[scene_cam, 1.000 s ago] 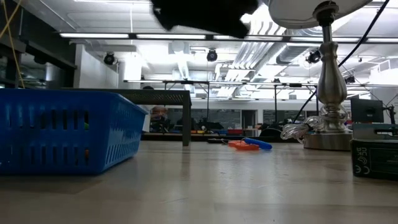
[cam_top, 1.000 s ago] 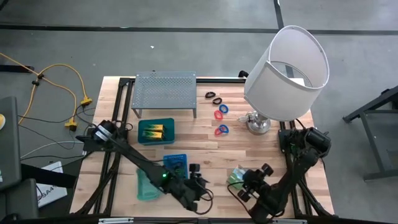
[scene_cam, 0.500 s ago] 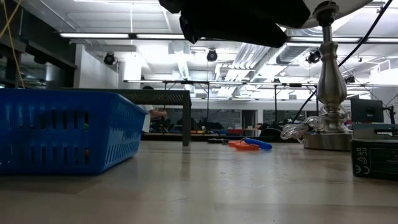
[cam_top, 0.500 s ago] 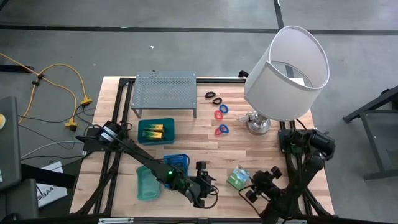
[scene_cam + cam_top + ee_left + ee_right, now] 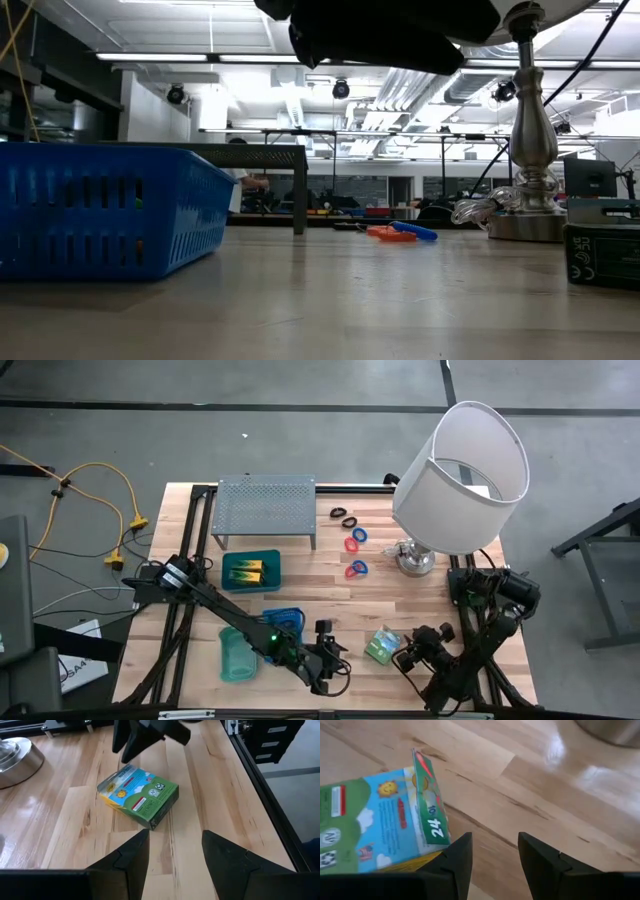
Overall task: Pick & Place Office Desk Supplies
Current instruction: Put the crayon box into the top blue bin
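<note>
A green and blue cardboard box (image 5: 381,645) lies flat on the wooden table near its front edge. It also shows in the left wrist view (image 5: 140,795) and the right wrist view (image 5: 375,830). My right gripper (image 5: 495,840) is open, low over the table just right of the box (image 5: 406,653). The box's end is beside one finger; I cannot tell whether they touch. My left gripper (image 5: 175,837) is open and holds nothing, left of the box (image 5: 342,658) and pointing at it. Red and blue rings (image 5: 356,555) and black loops (image 5: 343,516) lie farther back.
A big white-shaded lamp (image 5: 462,475) stands at the back right and a grey perforated rack (image 5: 265,505) at the back. A teal tray with yellow-green packets (image 5: 250,571), a blue basket (image 5: 283,620) and a teal bin (image 5: 236,656) sit on the left half.
My right gripper has sunk toward the table beside the box and its wrist has rolled. My left gripper has gone a little toward the table's right edge, nearer the box, then kept still. The box has not moved.
</note>
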You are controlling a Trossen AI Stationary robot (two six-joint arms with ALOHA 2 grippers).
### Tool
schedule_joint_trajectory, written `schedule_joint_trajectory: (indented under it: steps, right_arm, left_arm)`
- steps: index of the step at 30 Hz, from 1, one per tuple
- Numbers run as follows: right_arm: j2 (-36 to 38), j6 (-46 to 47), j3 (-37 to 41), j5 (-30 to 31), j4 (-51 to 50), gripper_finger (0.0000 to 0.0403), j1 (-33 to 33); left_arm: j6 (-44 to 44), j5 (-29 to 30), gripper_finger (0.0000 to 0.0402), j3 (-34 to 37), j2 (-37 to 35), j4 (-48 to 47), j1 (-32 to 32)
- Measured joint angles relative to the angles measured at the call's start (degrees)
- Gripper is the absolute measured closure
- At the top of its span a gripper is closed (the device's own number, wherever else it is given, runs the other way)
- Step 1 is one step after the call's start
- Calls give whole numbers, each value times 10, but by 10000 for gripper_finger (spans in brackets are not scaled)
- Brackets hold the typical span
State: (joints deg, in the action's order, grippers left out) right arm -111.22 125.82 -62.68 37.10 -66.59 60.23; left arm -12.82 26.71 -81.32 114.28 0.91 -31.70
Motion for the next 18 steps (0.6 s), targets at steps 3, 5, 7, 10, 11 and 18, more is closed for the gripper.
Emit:
schedule_joint_trajectory:
  steps: [3, 5, 7, 10, 11, 18]
  right_arm:
    - [0, 0, 16, 6, 34, 257, 0]
    - [0, 0, 22, 6, 56, 257, 0]
    - [0, -8, 22, 7, 80, 257, 0]
    - [0, -16, 22, 24, 115, 257, 0]
    - [0, -18, 22, 33, 122, 257, 0]
    - [0, -76, 23, 68, 195, 257, -21]
  left_arm:
    - [0, 0, 227, 0, 0, 0, 0]
    - [0, 0, 227, 0, 0, 0, 0]
    - [0, 0, 227, 0, 0, 0, 0]
    - [0, -1, 227, 0, 0, 0, 0]
    - [0, -2, 227, 0, 0, 0, 0]
    - [-8, -2, 227, 0, 0, 0, -6]
